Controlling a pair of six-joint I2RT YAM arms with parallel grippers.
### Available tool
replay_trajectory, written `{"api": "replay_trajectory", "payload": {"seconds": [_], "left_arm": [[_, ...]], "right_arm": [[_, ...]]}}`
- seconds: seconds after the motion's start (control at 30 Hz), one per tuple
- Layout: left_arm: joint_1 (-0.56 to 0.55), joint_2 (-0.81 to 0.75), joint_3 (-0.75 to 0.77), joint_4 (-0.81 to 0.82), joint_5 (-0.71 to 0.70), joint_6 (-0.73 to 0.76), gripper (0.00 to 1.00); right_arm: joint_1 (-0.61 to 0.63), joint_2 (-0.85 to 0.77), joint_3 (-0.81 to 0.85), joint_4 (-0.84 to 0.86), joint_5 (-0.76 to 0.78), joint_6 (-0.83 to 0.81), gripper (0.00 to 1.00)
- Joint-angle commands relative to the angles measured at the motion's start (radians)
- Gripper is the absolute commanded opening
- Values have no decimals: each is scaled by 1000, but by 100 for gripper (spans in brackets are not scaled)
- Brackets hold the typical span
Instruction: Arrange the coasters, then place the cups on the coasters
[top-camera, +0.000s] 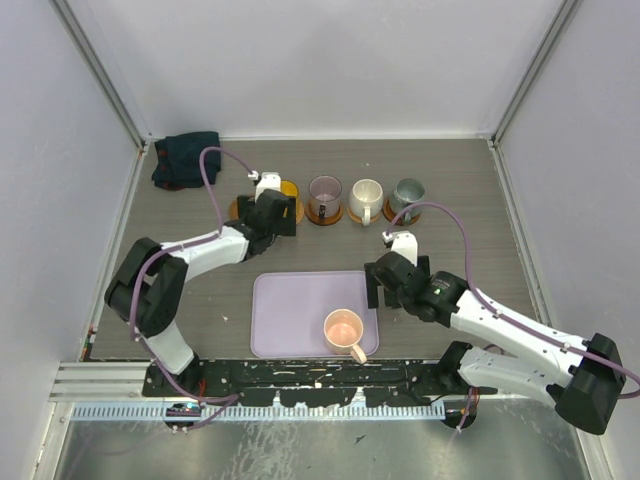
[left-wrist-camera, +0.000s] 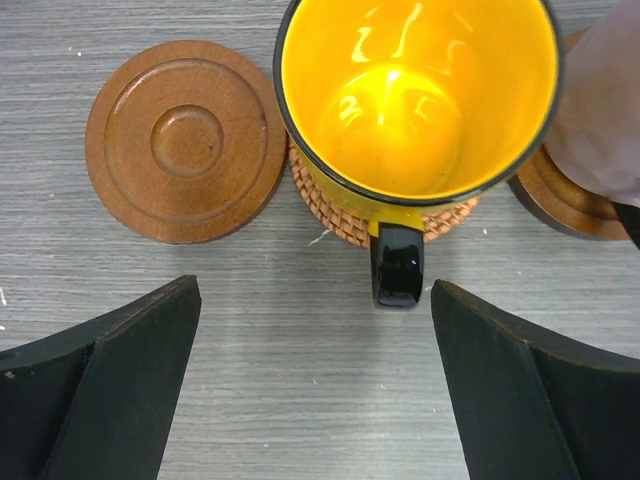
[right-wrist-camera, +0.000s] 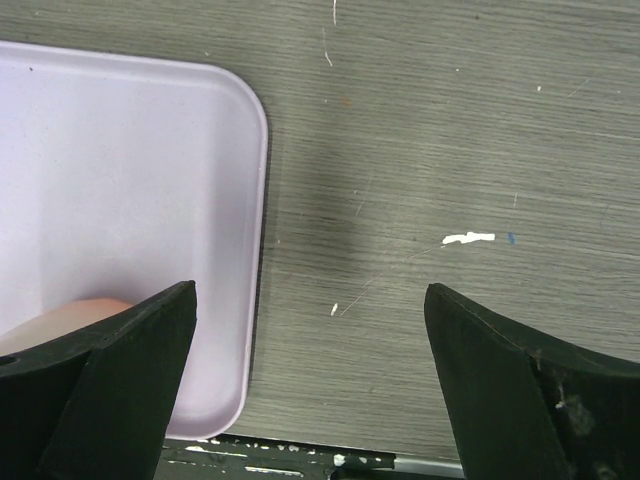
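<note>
1. Noted left gripper (left-wrist-camera: 312, 298) with jaws spread wide, holding nothing; black handle of yellow cup (left-wrist-camera: 415, 95) points into the gap, clear of both fingers.
2. Found yellow cup seated on woven coaster (left-wrist-camera: 335, 215), at the left end of the far row with purple cup (top-camera: 325, 195), cream cup (top-camera: 366, 198) and grey-green cup (top-camera: 407, 192), each apparently on its own disc.
3. Logged empty coaster (left-wrist-camera: 185, 140) just left of yellow cup, probably meant for the last cup.
4. Located pink cup (top-camera: 344, 328) upright on lavender tray (top-camera: 290, 310), near its right edge, handle toward the near side.
5. Noted right gripper (right-wrist-camera: 310, 300) wide open and empty, over bare table just off the tray's right edge; pink cup barely visible beside its left finger.
6. Risk: catching the yellow handle while backing the left gripper out sideways, dragging that cup off its coaster or into the purple cup close beside it.
7. Risk: carrying pink cup to the empty coaster with the right arm means crossing the left arm, which blocks that approach.
8. Risk: a low lift could clip the tray rim and tip the cup.
9. Recorded dark cloth (top-camera: 185, 160) in the far left corner, well apart from the row; no obstruction judged.
</note>
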Motion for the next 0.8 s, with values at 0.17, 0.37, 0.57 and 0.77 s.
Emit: {"api": "replay_trajectory", "payload": {"seconds": [0.17, 0.37, 0.57, 0.77], "left_arm": [[-39, -199, -50, 8, 75, -8, 98], [-85, -305, -91, -93, 84, -30, 98], [-140, -410, -165, -184, 108, -52, 98], [-159, -532, -241, -234, 131, -91, 98]], "right_arm": [[5, -45, 118, 46, 41, -89, 85], [6, -2, 179, 87, -142, -226, 60], [14, 43, 191, 85, -331, -300, 56], [30, 78, 191, 84, -425, -315, 55]]}}
